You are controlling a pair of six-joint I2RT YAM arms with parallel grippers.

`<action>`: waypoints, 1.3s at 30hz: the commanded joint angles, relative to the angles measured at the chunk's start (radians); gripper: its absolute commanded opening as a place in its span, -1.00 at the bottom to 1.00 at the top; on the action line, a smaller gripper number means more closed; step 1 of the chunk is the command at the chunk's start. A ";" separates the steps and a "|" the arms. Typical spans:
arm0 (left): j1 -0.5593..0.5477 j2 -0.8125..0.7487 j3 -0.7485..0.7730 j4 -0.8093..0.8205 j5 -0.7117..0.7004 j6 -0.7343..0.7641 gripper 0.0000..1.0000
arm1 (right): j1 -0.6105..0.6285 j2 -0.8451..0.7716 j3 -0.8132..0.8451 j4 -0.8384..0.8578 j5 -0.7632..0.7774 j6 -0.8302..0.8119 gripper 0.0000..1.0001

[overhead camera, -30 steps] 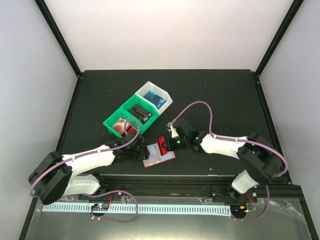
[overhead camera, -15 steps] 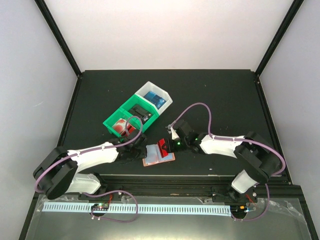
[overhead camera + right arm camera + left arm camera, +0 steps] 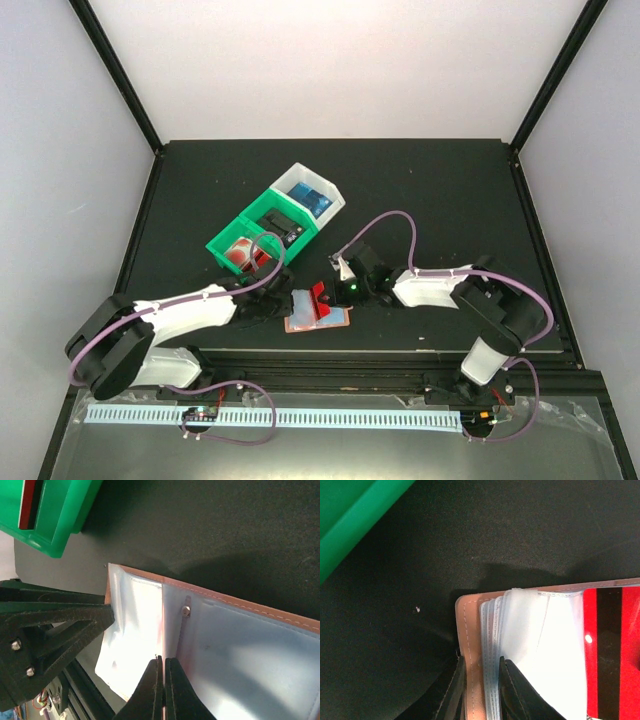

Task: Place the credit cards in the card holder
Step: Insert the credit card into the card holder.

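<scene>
Black table, pale walls; left gripper pinches the card holder at its left edge, right gripper clamps a red credit card.

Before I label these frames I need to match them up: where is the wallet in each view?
Top view: the wallet lies open a little below centre.
Left wrist: the wallet sits lower right and runs off the right edge.
Right wrist: the wallet fills the lower middle and right.
Shared landmark: the green bin, up-left of the wallet from above, is top left in both wrist views.
</scene>
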 commanded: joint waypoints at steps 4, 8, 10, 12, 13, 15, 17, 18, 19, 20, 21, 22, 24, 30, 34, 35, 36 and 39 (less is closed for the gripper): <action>-0.014 -0.048 -0.032 -0.084 -0.011 -0.005 -0.49 | 0.003 0.011 -0.019 0.027 0.011 0.051 -0.98; -0.015 -0.087 -0.036 -0.078 -0.005 -0.001 -0.27 | 0.002 -0.048 -0.018 -0.020 0.085 0.034 -0.98; -0.014 -0.105 -0.034 -0.077 -0.004 0.002 -0.15 | 0.002 -0.085 -0.019 -0.055 0.137 0.026 -0.98; -0.014 -0.121 -0.030 -0.077 -0.004 0.009 -0.04 | 0.002 -0.125 -0.020 -0.098 0.198 0.011 -0.98; -0.014 -0.132 -0.029 -0.076 -0.003 0.012 0.01 | 0.002 -0.143 -0.016 -0.125 0.230 0.000 -0.98; -0.014 -0.152 -0.030 -0.063 0.004 0.022 0.11 | 0.002 -0.172 -0.003 -0.188 0.294 -0.025 -0.98; -0.014 -0.169 -0.029 -0.047 0.020 0.037 0.19 | 0.001 -0.187 0.009 -0.240 0.341 -0.040 -0.98; -0.014 -0.178 -0.029 -0.038 0.031 0.044 0.20 | 0.001 -0.192 0.015 -0.262 0.359 -0.043 -0.98; -0.014 -0.184 -0.028 -0.031 0.038 0.050 0.20 | 0.003 -0.197 0.018 -0.277 0.372 -0.046 -0.98; -0.014 -0.191 -0.026 -0.028 0.043 0.055 0.21 | 0.003 -0.202 0.018 -0.283 0.371 -0.050 -0.98; -0.014 -0.204 -0.025 -0.022 0.048 0.062 0.21 | 0.003 -0.208 0.015 -0.283 0.360 -0.051 -0.98; -0.014 -0.219 -0.026 -0.011 0.055 0.068 0.23 | 0.002 -0.215 0.010 -0.267 0.337 -0.054 -0.98; -0.013 -0.256 -0.035 0.022 0.076 0.071 0.31 | 0.003 -0.233 -0.007 -0.227 0.261 -0.062 -0.98; -0.007 -0.389 -0.130 0.284 0.303 0.041 0.59 | -0.001 -0.309 -0.046 -0.046 0.028 -0.085 -0.98; -0.007 -0.449 -0.180 0.407 0.390 -0.022 0.61 | -0.008 -0.387 -0.099 0.117 -0.142 -0.051 -0.98; -0.006 -0.464 -0.187 0.415 0.396 -0.032 0.61 | -0.007 -0.402 -0.107 0.147 -0.175 -0.042 -0.98; -0.004 -0.480 -0.194 0.430 0.403 -0.044 0.60 | -0.008 -0.414 -0.114 0.169 -0.201 -0.034 -0.98; -0.003 -0.523 -0.223 0.523 0.446 -0.094 0.44 | -0.008 -0.431 -0.129 0.211 -0.245 0.004 -0.98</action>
